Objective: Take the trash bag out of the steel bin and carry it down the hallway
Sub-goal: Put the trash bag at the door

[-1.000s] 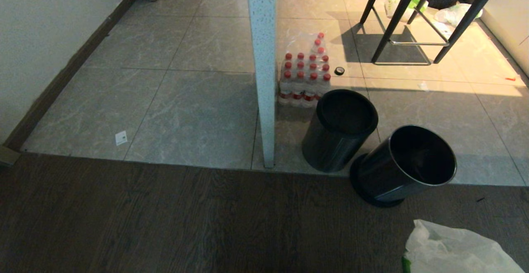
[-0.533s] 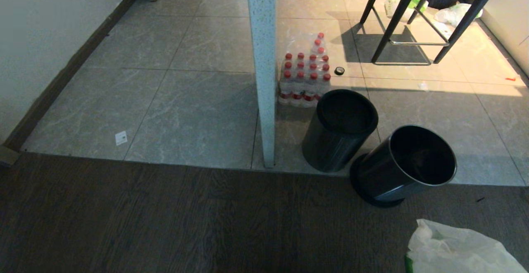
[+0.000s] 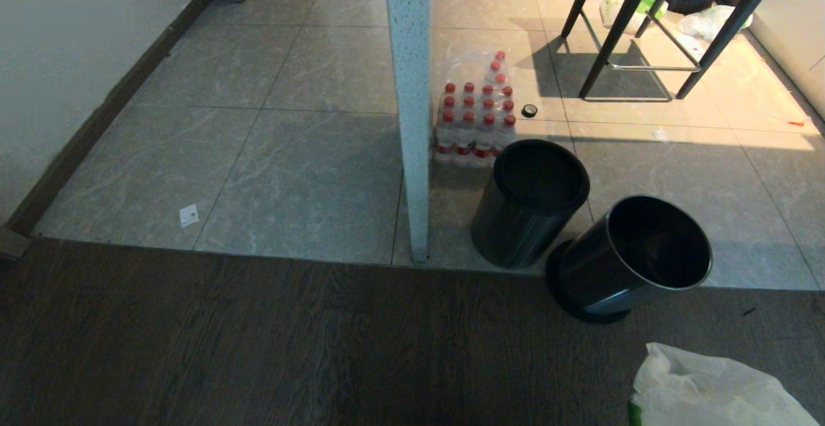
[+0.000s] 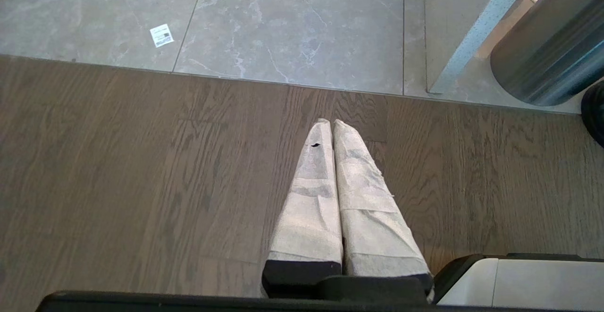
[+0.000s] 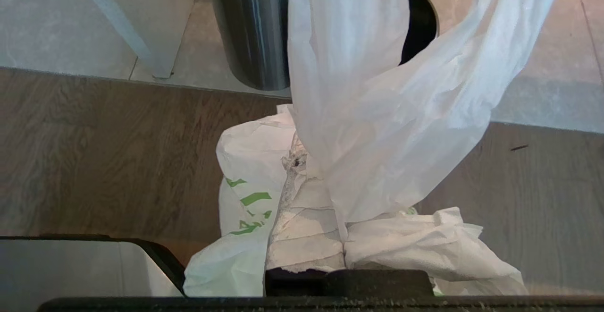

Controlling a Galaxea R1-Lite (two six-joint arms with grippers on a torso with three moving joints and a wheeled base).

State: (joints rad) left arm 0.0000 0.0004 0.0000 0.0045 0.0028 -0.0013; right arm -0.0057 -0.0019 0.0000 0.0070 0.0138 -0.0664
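The trash bag, thin white plastic with green print, shows at the lower right edge of the head view, over the dark wood floor. In the right wrist view my right gripper is shut on the trash bag, whose plastic drapes over the taped fingers and billows up in front of them. Two round steel bins stand just ahead: one upright with a black rim, and one nearer and leaning, on a black base. Both look dark inside. My left gripper is shut on nothing, over the wood floor.
A white speckled post stands left of the bins, with a pack of red-capped water bottles behind it. Black stool legs and more bags lie farther back. A wall with a dark baseboard runs along the left.
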